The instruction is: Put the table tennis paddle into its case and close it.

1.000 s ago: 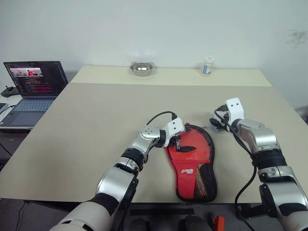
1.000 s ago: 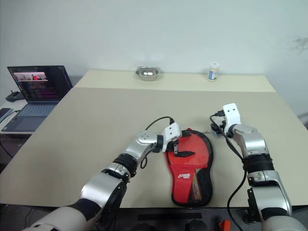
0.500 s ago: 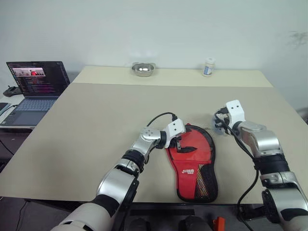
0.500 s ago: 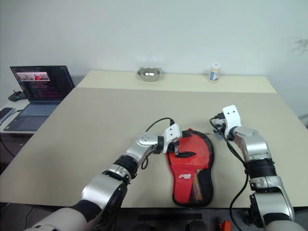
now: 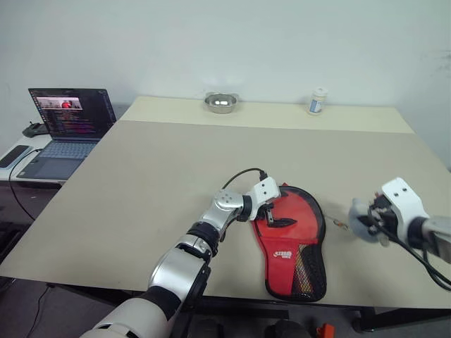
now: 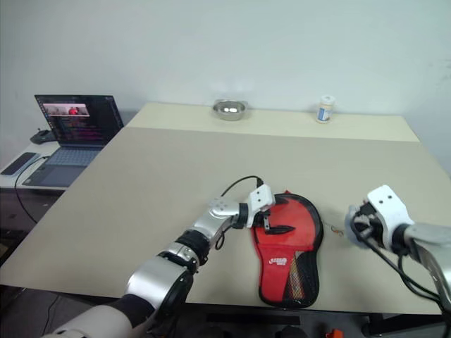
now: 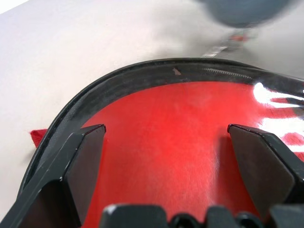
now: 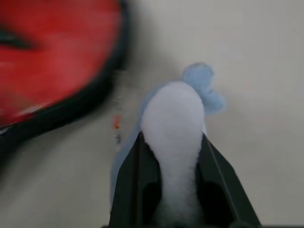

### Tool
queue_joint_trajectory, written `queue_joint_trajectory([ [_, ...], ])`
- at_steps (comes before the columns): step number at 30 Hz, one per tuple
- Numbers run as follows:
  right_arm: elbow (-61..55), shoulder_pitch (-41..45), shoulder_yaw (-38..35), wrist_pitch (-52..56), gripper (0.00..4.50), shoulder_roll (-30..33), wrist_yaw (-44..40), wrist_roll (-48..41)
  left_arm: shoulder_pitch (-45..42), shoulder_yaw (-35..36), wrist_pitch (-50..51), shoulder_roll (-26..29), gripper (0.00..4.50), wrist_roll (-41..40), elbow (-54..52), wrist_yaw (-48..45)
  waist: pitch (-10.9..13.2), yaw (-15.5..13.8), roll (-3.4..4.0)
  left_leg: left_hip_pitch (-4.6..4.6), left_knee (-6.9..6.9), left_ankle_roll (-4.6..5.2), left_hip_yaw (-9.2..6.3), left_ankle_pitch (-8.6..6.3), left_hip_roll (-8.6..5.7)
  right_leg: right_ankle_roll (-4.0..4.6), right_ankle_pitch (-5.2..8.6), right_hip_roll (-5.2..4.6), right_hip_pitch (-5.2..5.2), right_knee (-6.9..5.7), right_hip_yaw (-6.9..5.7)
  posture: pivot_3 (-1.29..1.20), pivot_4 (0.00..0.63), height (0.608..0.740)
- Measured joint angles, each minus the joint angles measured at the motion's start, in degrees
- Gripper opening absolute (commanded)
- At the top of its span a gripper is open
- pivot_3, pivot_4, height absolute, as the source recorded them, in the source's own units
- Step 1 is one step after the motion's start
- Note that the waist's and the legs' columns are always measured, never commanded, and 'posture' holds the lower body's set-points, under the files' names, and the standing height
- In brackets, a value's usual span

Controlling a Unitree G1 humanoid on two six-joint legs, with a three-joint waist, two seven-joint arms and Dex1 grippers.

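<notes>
Now the case (image 5: 292, 236), judged soft and light and best pinched at its black rim, is being pressed flat on the tabletop (image 5: 155, 176) by the wide-open left gripper (image 5: 271, 215), while a small pale plush toy is being clamped in the right gripper (image 8: 172, 190).

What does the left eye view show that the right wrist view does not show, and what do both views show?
Left eye view alone: the open laptop with a lit screen at the far left, the round metal bowl and small white bottle at the table's far edge, and the left tool open over the case. Right wrist view alone: the right tool seen close, its black fingers shut on the small blue-and-white plush toy. Both: the red, black-edged fabric case, the beige table and that plush toy.
</notes>
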State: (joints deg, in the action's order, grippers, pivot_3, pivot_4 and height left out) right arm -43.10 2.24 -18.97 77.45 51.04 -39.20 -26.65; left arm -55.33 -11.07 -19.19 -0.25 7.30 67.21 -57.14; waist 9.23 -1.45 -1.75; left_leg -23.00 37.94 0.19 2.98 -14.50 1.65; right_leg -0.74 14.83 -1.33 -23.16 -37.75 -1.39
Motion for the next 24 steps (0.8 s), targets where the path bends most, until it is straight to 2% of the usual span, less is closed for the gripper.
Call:
queue_joint_trajectory([
  [4,-10.7,-7.0,-3.7,6.7,0.30,0.2,-3.5,-6.7,-0.2,-0.1,0.0,-0.4,4.50,0.2,0.4,0.4,0.0,0.0,-0.06,-0.03,0.05,0.06,0.04,-0.04,-0.03,-0.13,-0.07,-0.06,0.03,0.11,0.01,0.00,0.150,0.740],
  [8,-15.0,-14.0,-6.0,6.3,0.30,2.4,-4.8,-9.6,-0.3,-0.5,0.0,-0.7,4.50,0.3,0.6,0.9,-0.2,-0.1,-0.10,-0.04,0.03,0.08,-0.01,-0.04,-0.04,-0.14,-0.07,-0.07,0.07,0.20,-0.06,0.00,0.150,0.740],
  [15,-15.4,-29.6,-11.6,-3.3,0.30,10.1,-10.3,-14.5,-0.5,-1.0,0.0,-1.2,4.50,1.2,1.2,2.0,-0.5,0.0,-0.17,0.07,0.00,0.21,-0.18,-0.13,0.00,-0.28,-0.16,-0.05,0.49,0.73,-0.28,0.00,0.150,0.740],
  [24,-15.4,-40.2,-16.0,-14.4,0.29,11.9,-11.6,-16.7,-0.6,-1.1,0.0,-1.6,4.50,1.9,1.5,2.6,-0.5,-0.2,-0.24,0.05,0.02,0.22,-0.75,-0.20,-0.10,-0.35,-0.08,-0.15,0.88,1.00,-0.83,0.00,0.150,0.740],
])
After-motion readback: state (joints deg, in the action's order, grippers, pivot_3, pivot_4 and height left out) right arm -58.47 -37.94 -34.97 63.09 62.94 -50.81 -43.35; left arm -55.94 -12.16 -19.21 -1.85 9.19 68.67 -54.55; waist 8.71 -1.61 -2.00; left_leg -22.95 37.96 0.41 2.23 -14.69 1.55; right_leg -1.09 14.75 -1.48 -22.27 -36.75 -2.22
